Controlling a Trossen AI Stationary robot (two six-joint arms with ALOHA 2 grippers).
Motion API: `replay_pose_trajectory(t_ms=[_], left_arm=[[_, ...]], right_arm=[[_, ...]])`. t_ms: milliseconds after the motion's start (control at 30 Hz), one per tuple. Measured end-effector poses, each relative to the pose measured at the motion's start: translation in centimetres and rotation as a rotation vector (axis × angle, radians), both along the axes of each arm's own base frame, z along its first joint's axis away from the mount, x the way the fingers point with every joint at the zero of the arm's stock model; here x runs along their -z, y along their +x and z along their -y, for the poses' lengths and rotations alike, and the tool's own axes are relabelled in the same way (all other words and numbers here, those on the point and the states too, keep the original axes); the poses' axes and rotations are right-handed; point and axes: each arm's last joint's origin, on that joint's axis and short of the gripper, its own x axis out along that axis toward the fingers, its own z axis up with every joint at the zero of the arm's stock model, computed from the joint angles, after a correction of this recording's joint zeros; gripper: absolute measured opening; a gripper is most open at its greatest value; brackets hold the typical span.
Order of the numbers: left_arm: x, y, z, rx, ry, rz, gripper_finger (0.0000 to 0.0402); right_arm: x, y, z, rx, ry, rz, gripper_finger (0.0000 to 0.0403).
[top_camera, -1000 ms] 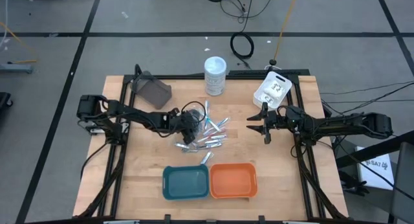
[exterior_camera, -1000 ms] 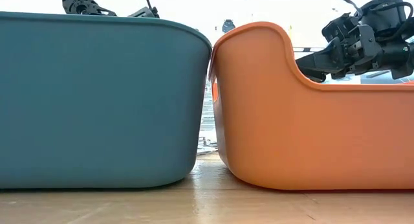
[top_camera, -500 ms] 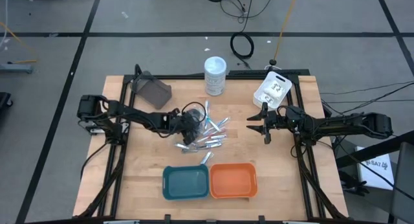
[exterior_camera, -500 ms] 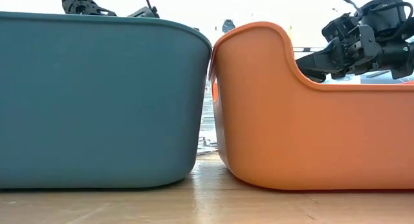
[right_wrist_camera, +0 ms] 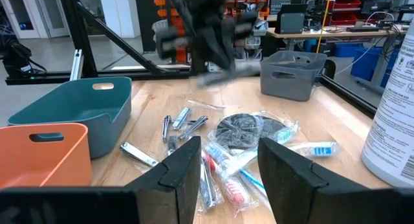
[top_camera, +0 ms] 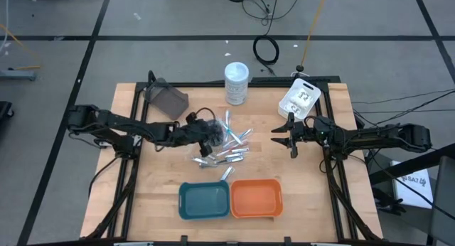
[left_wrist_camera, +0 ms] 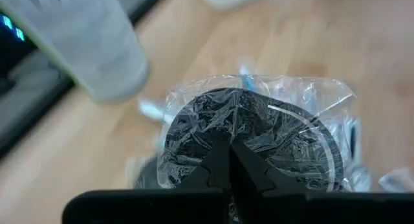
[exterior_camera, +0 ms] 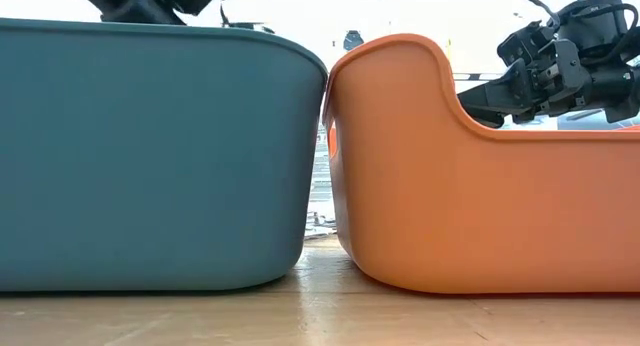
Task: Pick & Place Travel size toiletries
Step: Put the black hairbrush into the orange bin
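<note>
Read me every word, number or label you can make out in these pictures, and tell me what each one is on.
"SAT", or close to it, on the white sheet on the floor right of the table; the letters are not certain.
White box at the table's far right corner: dark marks like digits, too small to read.
White-lidded jar: lines of dark print, too blurred to read.
Nothing else is legible.
</note>
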Motion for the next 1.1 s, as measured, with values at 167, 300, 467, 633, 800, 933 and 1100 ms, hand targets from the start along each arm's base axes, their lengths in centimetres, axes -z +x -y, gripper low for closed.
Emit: replay_pose_trajectory(t_ms=[167,300,467,633,800,933,1100], left_arm=[[-2.7,-1.4,0.7,0.035,0.085,0.069,0.0002],[-4.9,-2.8,1.1,0.053,0.127,0.136,0.0001],[-6.7,-4.3,1.6,0.067,0.149,0.197,0.0001],[-7.5,-5.0,2.1,0.070,0.153,0.235,0.0001],[-7.4,-5.1,2.5,0.072,0.161,0.227,0.0001],[-6.6,-5.4,2.8,0.088,0.157,0.190,0.0001],[-5.3,-6.7,2.9,0.079,0.104,0.264,0.0001]], right_arm=[[0.0,0.0,0.0,0.000,0.000,0.000,0.0141],[0.0,0.0,0.0,0.000,0.001,-0.001,0.0141],[0.1,0.0,0.0,0.000,0.003,-0.011,0.0141],[0.1,0.0,0.0,0.000,0.004,-0.014,0.0141],[0.1,0.0,0.0,0.000,0.004,-0.014,0.0141],[0.1,0.0,0.0,0.000,0.005,-0.015,0.0141],[0.1,0.0,0.0,0.000,0.005,-0.015,0.0141]])
